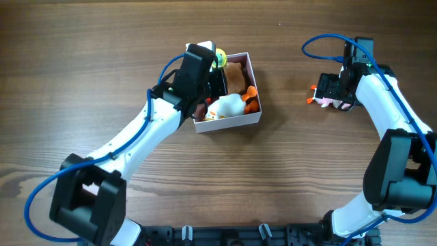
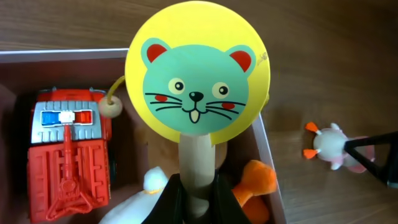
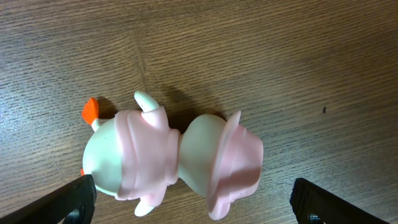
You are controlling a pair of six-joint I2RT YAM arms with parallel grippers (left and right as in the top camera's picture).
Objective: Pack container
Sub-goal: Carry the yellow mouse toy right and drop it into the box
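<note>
Already the container (image 1: 229, 121) looks well filled. It sits near the middle of the surface (image 1: 102, 41), a little left of centre. Inside lie a red fire truck (image 2: 68, 162), a white plush (image 1: 229, 106) with orange feet, and something brown (image 1: 235, 75).

Over its far side, the left gripper (image 2: 194, 193) has its fingers clamped on the wooden handle of a yellow cat-face rattle (image 2: 198, 74). The disc is above the far wall; I cannot tell whether it rests on anything.

Well apart to the right, a duck (image 3: 168, 158) in pink dress and hat lies on its side on bare wood. The right gripper (image 3: 193, 190) hovers over it, fingers apart on either side, touching nothing.

I judge packing mostly done. The rattle needs releasing inside, and the duck has yet to be grasped and carried over.
</note>
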